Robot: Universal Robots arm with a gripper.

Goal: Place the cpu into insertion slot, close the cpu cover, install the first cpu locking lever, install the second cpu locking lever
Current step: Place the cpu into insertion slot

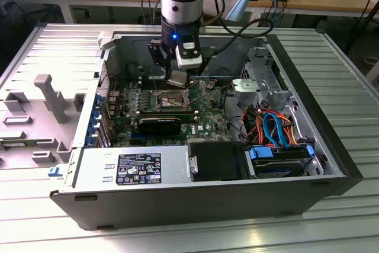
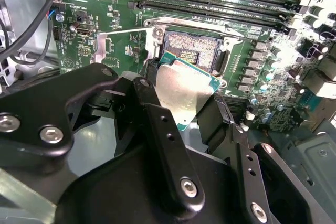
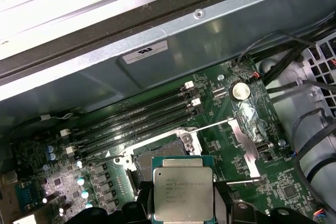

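While the cpu (image 3: pixel 182 192) hangs clamped between the two black fingers (image 2: pixel 218 111) of your gripper (image 2: pixel 184 92), its silvery-grey top faces the first wrist view and a thin green rim shows round its edges. The jaws press on two opposite sides of the chip, and it's tilted a little in the second wrist view. It's off the board, not seated. The insertion slot (image 2: pixel 191 51) lies just past the chip's far edge, its dark contact field bare inside the silver rim.

The cpu cover (image 2: pixel 123 32) is swung open to one side of the slot, and you can see green board through its cut-out centre. Beyond the slot run the long memory slots (image 3: pixel 136 121), side by side on the motherboard (image 3: pixel 226 106), with a round coin battery (image 3: pixel 240 91) near the open cover.

In the exterior view your arm reaches straight down into the open computer case (image 1: pixel 323 117), gripper low over the board. A power supply (image 1: pixel 136 167) sits along the near edge, and blue and orange cables (image 1: pixel 273 127) bunch toward the exterior view's right.
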